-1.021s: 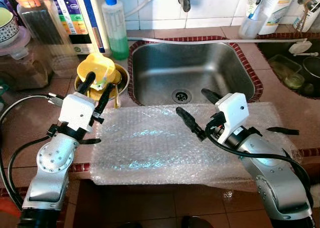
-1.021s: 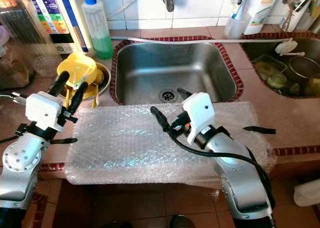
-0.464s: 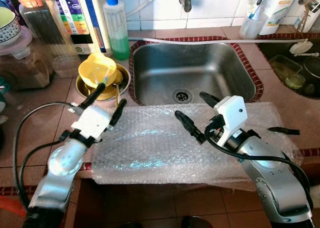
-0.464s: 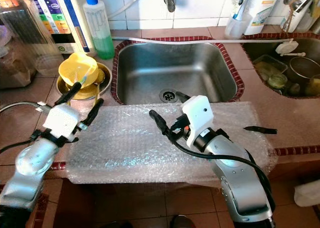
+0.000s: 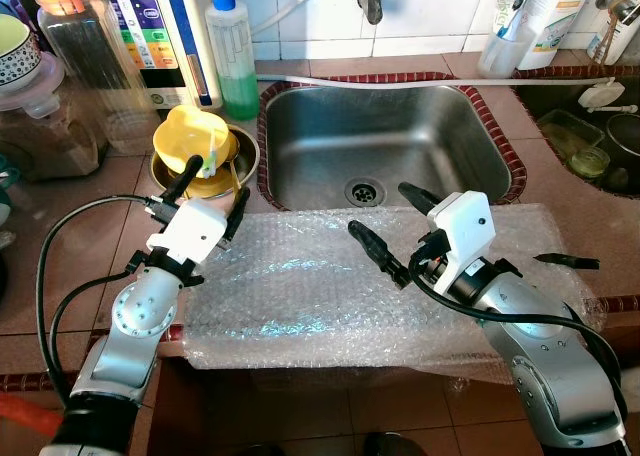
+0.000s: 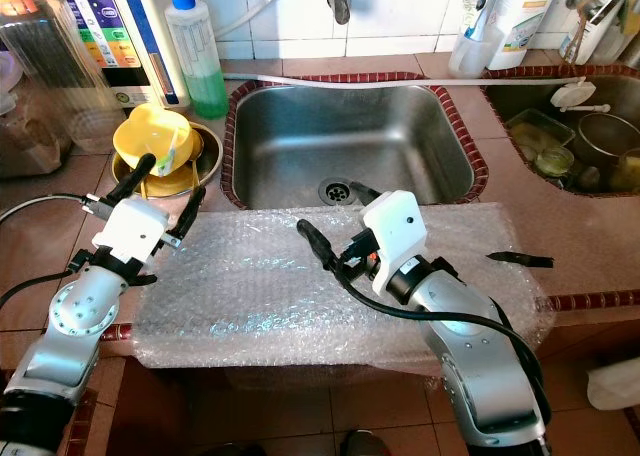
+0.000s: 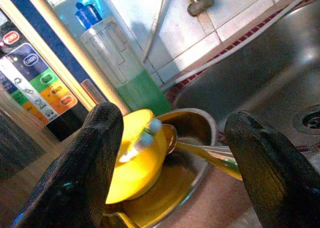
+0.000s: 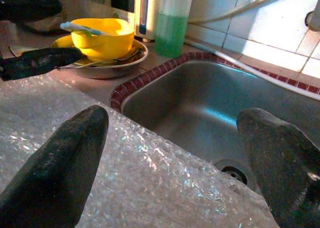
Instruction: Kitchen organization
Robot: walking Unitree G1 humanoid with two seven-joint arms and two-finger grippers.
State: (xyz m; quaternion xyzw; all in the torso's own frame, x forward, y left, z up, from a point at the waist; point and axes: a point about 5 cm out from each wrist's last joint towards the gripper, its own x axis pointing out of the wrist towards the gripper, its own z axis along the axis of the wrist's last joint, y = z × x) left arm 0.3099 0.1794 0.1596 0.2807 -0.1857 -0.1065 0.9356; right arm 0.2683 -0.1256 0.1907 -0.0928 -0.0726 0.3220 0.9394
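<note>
The left gripper [image 5: 208, 186] has its fingers [image 7: 85, 163] spread wide, with nothing between them. It hangs just above the left edge of the bubble wrap [image 5: 300, 286], and it points toward the yellow bowl [image 5: 190, 141]. The bowl sits in a metal dish [image 5: 240, 151] on the bench [image 5: 60, 226], just left of the sink [image 5: 390, 141]. A small white and blue utensil [image 7: 142, 140] leans in the bowl, and a spoon [image 7: 200, 150] lies in the dish beside it.

The right gripper [image 5: 388, 226] also has its fingers [image 8: 55, 168] spread apart and it holds nothing. It hovers over the middle of the bubble wrap, near the front rim of the sink, and it points to the left.

The bubble wrap is spread flat along the front of the bench, before the sink. A green soap bottle [image 5: 230, 51] stands behind the bowl, next to a white appliance [image 5: 160, 36] with colored buttons. A clear jar [image 5: 80, 46] stands further left. A second sink [image 6: 580, 136] with dishes is at the right.
</note>
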